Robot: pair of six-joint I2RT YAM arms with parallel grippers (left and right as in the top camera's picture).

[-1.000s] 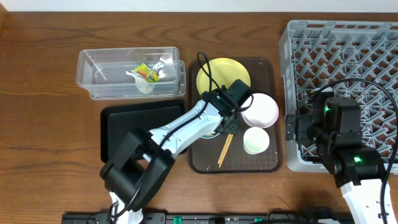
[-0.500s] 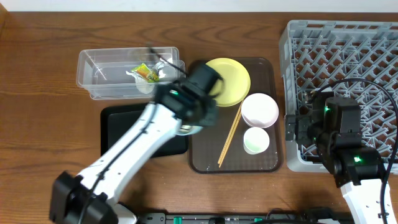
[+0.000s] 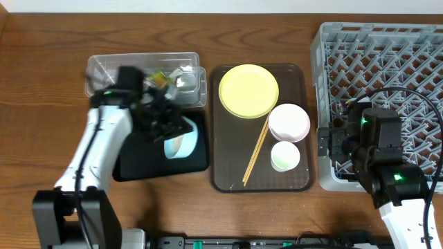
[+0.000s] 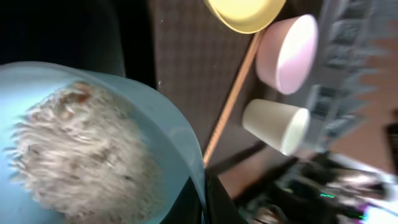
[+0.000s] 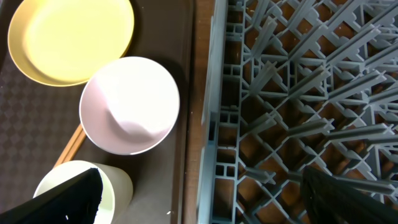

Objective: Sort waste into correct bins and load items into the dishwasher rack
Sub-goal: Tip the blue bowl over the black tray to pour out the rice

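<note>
The left claw grips the light blue bowl by its rim over the black tray, with rice scraps inside. The snack wrapper lies in the clear tub. The right claw, spread wide, hangs at the edge of the rack.

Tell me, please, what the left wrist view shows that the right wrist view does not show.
Only the left wrist view shows the light blue bowl with the white rice scraps in it. Only the right wrist view shows the grid floor of the dishwasher rack sharply, with wood below it; the other view only blurs it. Both show the yellow plate, the pink-white bowl, the white cup, the chopsticks and the brown tray.
</note>
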